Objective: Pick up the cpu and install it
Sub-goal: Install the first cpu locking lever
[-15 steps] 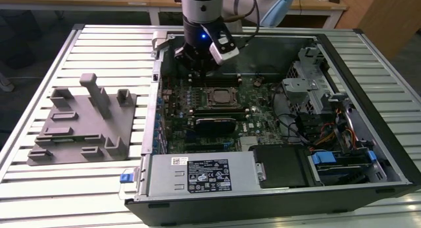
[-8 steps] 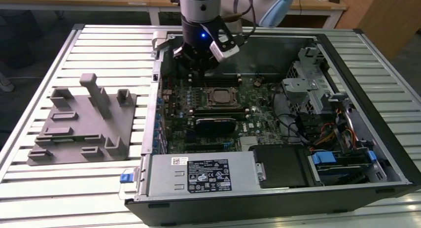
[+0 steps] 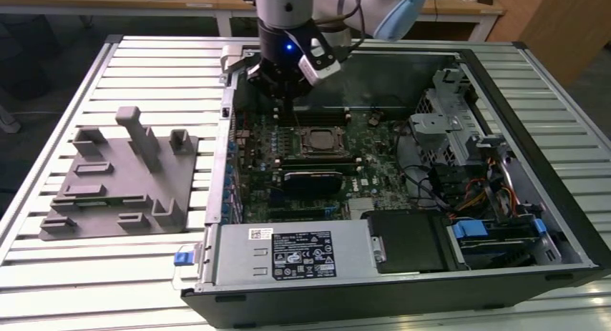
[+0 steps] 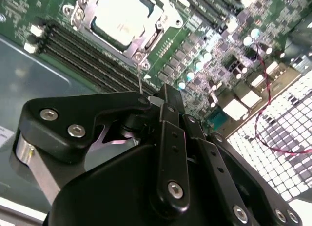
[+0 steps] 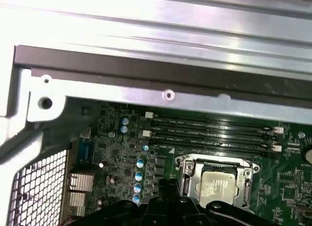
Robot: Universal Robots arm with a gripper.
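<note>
Slatted bench, open PC case. My gripper hangs at 11 o'clock from cpu, apart; finger state: closed, empty.

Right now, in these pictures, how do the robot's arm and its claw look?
In the exterior view the arm is a silver-grey cylinder with a black band, pale blue joint caps and a small blue light. A white box camera is mounted beside the wrist. The claw is matte black, built of jointed links with silver screws in the second wrist view.

Wooden desks behind, perhaps a cabinet.
</note>
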